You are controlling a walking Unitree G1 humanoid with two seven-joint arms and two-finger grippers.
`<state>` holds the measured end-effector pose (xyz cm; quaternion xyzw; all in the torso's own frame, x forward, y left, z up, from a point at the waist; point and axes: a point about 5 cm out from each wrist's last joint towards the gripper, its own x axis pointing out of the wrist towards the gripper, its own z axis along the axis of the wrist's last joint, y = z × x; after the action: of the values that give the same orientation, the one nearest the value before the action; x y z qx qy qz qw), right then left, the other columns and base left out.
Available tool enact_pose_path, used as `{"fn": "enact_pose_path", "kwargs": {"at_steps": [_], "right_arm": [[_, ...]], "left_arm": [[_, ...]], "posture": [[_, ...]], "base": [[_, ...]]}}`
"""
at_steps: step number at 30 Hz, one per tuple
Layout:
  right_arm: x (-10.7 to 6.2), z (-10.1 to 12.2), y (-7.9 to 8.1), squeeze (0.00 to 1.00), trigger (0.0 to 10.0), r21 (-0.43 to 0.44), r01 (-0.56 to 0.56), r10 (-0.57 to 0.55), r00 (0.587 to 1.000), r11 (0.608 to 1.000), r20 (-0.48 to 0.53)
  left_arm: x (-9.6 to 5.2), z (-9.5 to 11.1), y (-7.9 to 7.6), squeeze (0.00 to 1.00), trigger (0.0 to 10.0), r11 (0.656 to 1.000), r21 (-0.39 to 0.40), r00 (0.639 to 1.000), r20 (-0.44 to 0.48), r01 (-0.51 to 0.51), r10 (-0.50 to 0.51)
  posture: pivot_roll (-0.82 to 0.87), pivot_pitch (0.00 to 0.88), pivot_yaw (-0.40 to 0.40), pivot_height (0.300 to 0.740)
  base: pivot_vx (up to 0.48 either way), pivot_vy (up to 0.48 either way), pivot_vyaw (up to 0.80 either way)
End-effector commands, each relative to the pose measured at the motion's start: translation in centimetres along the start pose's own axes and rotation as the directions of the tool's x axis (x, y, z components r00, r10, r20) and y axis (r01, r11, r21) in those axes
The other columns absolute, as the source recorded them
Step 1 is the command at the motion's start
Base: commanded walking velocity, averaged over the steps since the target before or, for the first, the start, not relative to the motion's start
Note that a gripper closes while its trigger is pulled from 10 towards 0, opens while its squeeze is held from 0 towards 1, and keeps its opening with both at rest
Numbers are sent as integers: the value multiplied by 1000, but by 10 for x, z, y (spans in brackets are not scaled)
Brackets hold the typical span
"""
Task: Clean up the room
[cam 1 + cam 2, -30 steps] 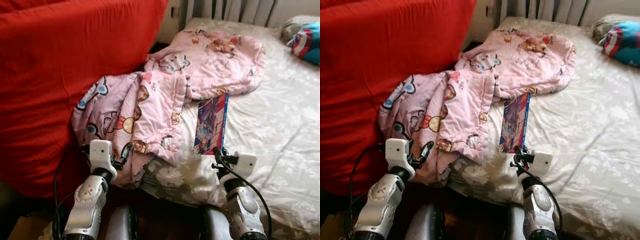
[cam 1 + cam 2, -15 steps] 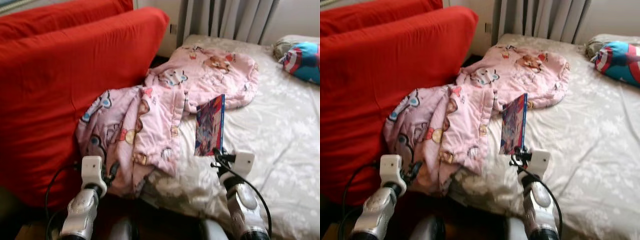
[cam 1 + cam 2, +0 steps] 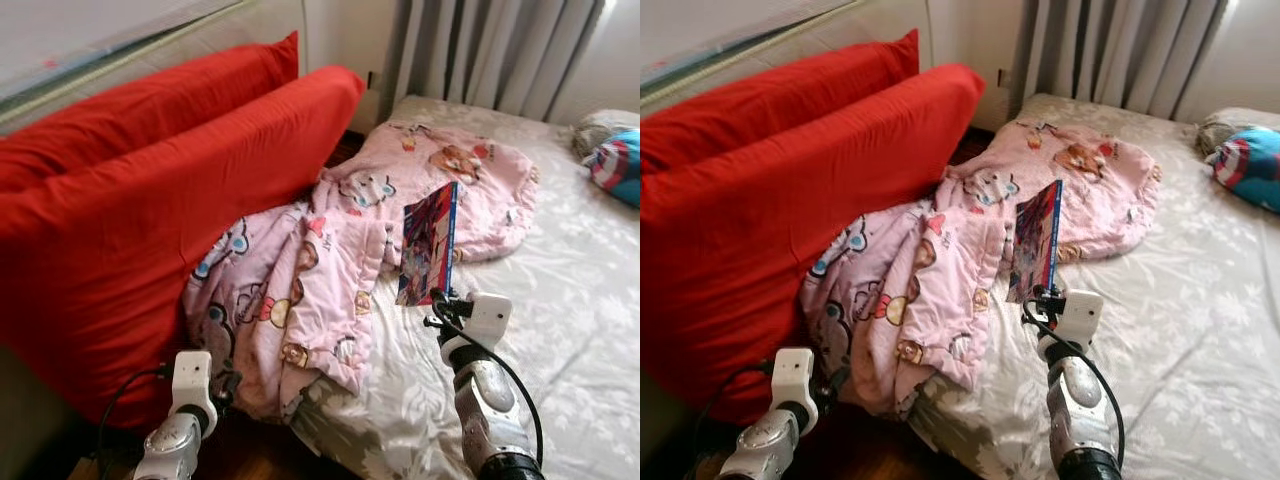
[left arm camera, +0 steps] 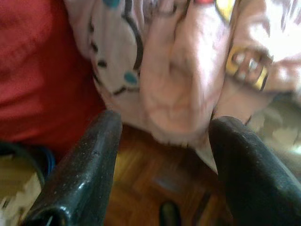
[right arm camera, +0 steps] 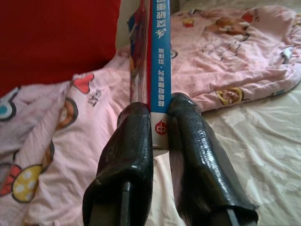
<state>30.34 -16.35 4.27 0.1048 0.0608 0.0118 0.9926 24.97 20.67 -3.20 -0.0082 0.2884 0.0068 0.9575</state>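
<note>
A: Entry, left side first. What is there?

B: Two large red cushions (image 3: 150,210) stand on edge against the wall, leaning beside the bed. The left gripper (image 4: 162,155) sits low at the foot of them, its silver forearm angled up from below. Fingers (image 4: 82,174) spread wide, nothing between them. They point at the hanging edge of the pink blanket (image 3: 300,290), near it but not touching; wooden floor shows beneath.

A: The blanket itself?

B: Pink, cartoon-printed, crumpled. One end droops over the bed's near corner against the red cushions; the rest spreads up across the sheet (image 3: 570,290), which is pale with a flower pattern.

A: Centre?

B: The book (image 3: 428,243), colourful cover, blue spine. It stands upright on its lower edge, lifted off the sheet, in front of the blanket. The right gripper (image 5: 160,134) has it: both black fingers (image 5: 129,141) clenched on the bottom of the spine, one on each side.

A: Right arm pose?

B: Forearm rises steeply from the lower frame, wrist tipped forward over the bed, a black cable looping along it. Gripper points nearly level and away from the robot.

A: Far right?

B: A blue, red and white pillow (image 3: 618,165) at the head of the bed, well apart from the book. Grey curtains (image 3: 500,55) hang behind.
</note>
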Motion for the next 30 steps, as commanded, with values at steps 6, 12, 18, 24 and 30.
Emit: {"fn": "enact_pose_path", "kwargs": {"at_steps": [6, 12, 18, 24, 30], "right_arm": [[1, 0, 7, 0, 10000, -20, -22, 23, 1000, 1000, 12], [1, -1, 5, 0, 10000, -24, -13, 14, 1000, 1000, 4], [4, 0, 7, 0, 10000, -19, -11, 11, 1000, 1000, 3], [7, 4, 11, 0, 10000, -17, -22, 22, 999, 1000, 24], [7, 4, 10, 0, 10000, -19, -12, 12, 1000, 1000, 18]], "left_arm": [[-5, -22, 6, 0, 10000, 999, 48, 992, -126, -26, 32], [-7, -30, 4, 0, 10000, 998, 22, 987, -151, -60, 63], [-10, -39, -2, 0, 10000, 997, 34, 982, -175, -63, 68], [-13, -46, -5, 0, 10000, 997, 55, 979, -197, -46, 56], [-13, -46, -5, 0, 10000, 996, 74, 978, -200, -41, 55]], "posture": [[-63, 0, 2, 740], [-69, 0, 2, 740], [-49, 0, -10, 740], [-51, 0, -10, 740], [-50, 0, -13, 740]], "base": [[0, 0, 0], [0, 0, 0], [0, 0, 0], [0, 0, 0], [0, 0, 0]]}}
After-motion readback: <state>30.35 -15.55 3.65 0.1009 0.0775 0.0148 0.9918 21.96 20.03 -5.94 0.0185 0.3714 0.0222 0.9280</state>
